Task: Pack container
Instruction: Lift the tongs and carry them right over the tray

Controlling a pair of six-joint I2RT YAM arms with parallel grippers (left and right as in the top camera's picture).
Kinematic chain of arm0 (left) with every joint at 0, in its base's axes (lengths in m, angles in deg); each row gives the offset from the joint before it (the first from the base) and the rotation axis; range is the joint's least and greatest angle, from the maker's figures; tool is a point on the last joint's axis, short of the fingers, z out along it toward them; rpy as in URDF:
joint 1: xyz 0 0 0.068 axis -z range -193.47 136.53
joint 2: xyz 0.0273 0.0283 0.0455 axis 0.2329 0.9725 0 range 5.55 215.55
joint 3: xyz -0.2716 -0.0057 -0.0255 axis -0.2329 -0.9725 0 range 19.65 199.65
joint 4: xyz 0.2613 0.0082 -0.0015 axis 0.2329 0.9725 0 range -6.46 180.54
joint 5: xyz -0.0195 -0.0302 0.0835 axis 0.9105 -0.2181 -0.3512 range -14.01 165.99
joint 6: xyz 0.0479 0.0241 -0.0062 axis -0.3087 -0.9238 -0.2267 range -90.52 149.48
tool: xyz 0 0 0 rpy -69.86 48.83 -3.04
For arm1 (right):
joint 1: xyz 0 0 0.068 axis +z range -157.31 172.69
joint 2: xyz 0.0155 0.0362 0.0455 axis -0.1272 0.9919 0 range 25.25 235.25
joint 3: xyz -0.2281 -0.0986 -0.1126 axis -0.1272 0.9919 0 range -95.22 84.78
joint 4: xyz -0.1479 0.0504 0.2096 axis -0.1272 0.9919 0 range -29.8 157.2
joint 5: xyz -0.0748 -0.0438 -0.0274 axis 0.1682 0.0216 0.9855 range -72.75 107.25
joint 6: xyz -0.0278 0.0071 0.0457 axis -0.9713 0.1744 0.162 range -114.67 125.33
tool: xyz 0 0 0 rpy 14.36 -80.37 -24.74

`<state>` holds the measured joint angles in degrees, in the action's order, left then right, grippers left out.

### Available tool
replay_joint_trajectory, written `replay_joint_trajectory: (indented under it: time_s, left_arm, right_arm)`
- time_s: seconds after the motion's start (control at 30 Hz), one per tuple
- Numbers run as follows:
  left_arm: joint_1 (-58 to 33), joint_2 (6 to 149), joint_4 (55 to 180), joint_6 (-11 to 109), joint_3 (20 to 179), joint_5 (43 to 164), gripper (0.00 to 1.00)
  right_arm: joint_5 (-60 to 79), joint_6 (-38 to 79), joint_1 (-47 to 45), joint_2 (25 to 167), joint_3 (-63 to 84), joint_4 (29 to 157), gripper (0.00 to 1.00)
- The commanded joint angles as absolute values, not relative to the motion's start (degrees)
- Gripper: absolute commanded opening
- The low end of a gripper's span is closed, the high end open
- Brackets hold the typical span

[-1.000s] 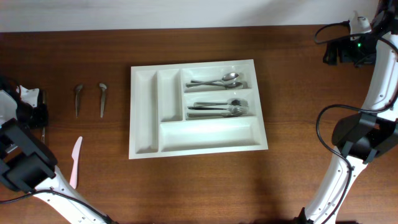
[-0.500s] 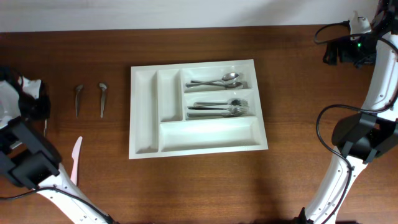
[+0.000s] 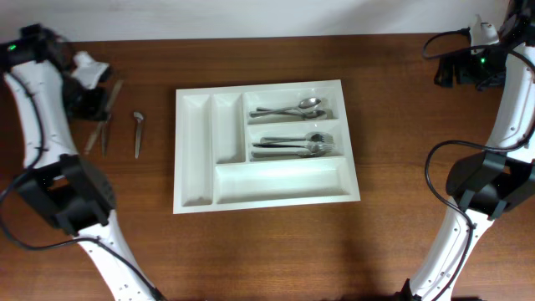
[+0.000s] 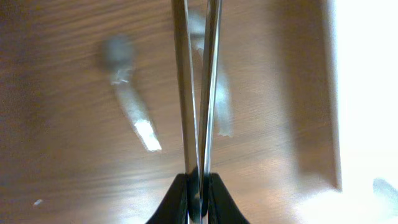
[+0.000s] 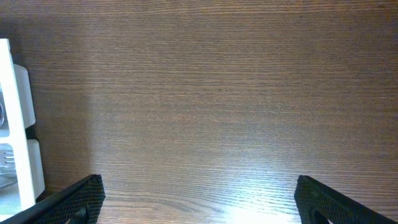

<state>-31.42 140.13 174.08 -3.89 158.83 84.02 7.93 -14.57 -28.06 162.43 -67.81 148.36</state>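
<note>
From above: the left claw [image 3: 97,99] is up at the far-left corner of the brown wooden desk [image 3: 267,251], pinched tight on two thin metal strips [image 3: 102,121] that slant down twd the front. Just beside them lie two short metal utensils [image 3: 138,134], flat on the wood. The large white rectangular plastic cutlery tray [image 3: 276,180] sits mid-desk, w/ metal spoons [image 3: 292,109] in its top long slot and metal forks [image 3: 297,146] in the middle one. The right claw [image 3: 453,71] hangs at the far-right corner, well apart from the tray.

Left wrist cam: claw [image 4: 200,196] clamped on both strips [image 4: 186,93], seen edge-on, so I can't tell what kind of cutlery. Blurred utensils [image 4: 130,106] below, tray [image 4: 367,93] at right.

Right wrist cam: claw [image 5: 199,204] spread wide, holding nothing, over bare wood. Tray edge [image 5: 15,124] at left.

Vs. a sec ago: left arm has swung from the desk's left edge up to the far corner. Tray, its cutlery and the right arm are unchanged.
</note>
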Motion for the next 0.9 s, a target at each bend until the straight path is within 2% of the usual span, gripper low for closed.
replay_joint_trajectory:
  time_s: [0.0, 0.57, 0.87]
  left_arm:
    - [-26.9, 140.3, 177.5, -9.3, 162.7, 88.5, 0.02]
    - [2.4, 140.3, 180.2, -14.4, 164.8, 88.7, 0.02]
    - [14.3, 140.3, 180.3, -9.8, 164.2, 88.6, 0.02]
  right_arm:
    - [8.0, -14.5, -28.3, 161.6, -67.5, 148.2, 0.99]
    - [8.0, -14.5, -28.3, 161.6, -67.5, 148.2, 0.99]
    - [8.0, -14.5, -28.3, 161.6, -67.5, 148.2, 0.99]
